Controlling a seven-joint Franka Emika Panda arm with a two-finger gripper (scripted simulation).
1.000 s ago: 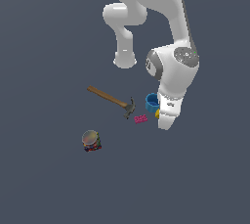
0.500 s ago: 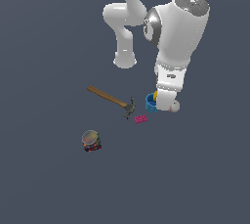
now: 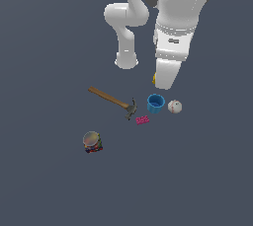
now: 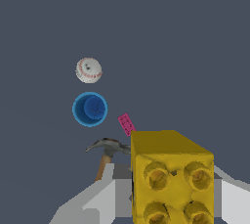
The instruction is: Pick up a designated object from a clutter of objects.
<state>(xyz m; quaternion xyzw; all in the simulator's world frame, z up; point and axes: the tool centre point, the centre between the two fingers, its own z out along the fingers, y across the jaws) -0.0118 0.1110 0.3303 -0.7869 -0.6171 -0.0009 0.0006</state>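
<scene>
Risk, as I judge it: yellow block could slip or twist out if the arm swings fast. Only its side faces are pinched and most of its bulk sticks out past the fingers. A drop would land among blue cup, baseball, pink brick and hammer, all well below the gripper.

Gripper clenched on the block, fingers about block-width apart, block raised clear of the table. In the exterior view only a yellow sliver shows behind the hand.

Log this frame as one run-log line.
phase: lift | gripper: shut on yellow block | block: off surface | blue cup, white ball: below
</scene>
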